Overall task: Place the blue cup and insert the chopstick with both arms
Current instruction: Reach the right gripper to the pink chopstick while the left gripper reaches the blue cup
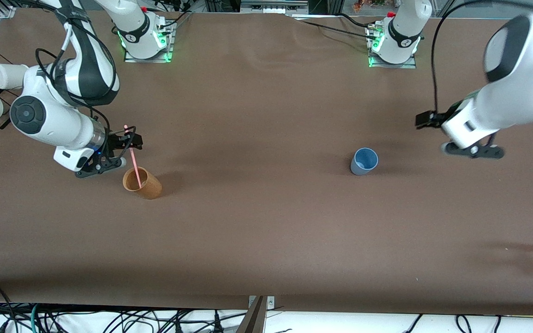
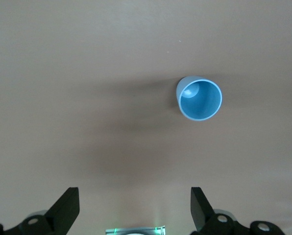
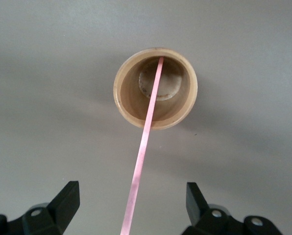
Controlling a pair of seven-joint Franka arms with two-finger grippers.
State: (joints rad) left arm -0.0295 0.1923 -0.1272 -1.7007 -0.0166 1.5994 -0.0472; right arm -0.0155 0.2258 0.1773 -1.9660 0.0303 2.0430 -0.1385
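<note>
standing upright on the brown table [image 1: 266, 240], the blue cup [image 1: 364, 161] is a small matte tumbler with no handle, slightly tapered, its inside a deeper blue. it sits toward the left arm's end of the table. the left gripper [image 1: 472, 150] hovers over bare table at about two o'clock from the cup in the front view, well apart from it. in the left wrist view its fingers [image 2: 67, 208] are spread wide with nothing between them, and the cup [image 2: 200, 98] lies clear of both tips, touching neither.

the chopstick [image 1: 133, 155] is a thin, straight, light-pink stick. its lower end rests inside the wooden cup [image 1: 142, 183], a tan-brown cup standing toward the right arm's end of the table, and it leans out over the rim at about eleven o'clock in the front view. the right gripper [image 1: 109, 159] is up beside that cup, around the stick's upper part. in the right wrist view the chopstick [image 3: 143, 147] runs between the spread fingers [image 3: 65, 205] with a clear gap on each side, so neither tip is seen pressing on it, and its end sits at the far inner wall of the wooden cup [image 3: 124, 98].
</note>
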